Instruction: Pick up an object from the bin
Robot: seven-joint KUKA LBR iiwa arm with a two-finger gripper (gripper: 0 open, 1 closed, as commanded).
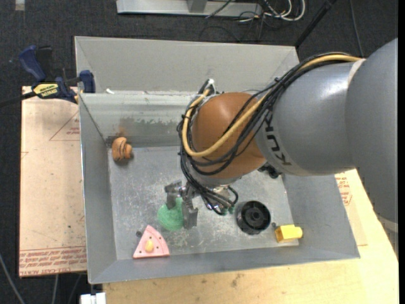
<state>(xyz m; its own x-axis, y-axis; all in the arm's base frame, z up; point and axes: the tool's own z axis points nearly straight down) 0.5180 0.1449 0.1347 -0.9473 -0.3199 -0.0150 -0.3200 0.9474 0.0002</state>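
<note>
One pink wedge (150,244), black disc (254,217) and yellow block (288,234) are counted. One rounded green lump (167,219) is overhung by the narrowly parted hand (181,211).

A: Which thing is it?
B: A small green lump (168,218), rounded and soft-looking.
A: Where?
B: Resting on the bin (96,182) floor, toward the near wall, left of the middle.

Scuffed matt grey metal bin (126,189), glossy black ring (254,217), smooth yellow plastic block (288,234), matt pink wedge (150,244)

Bare floor (136,185) mid-left; green lump (168,218), black disc (254,217), yellow block (288,234) up front.
</note>
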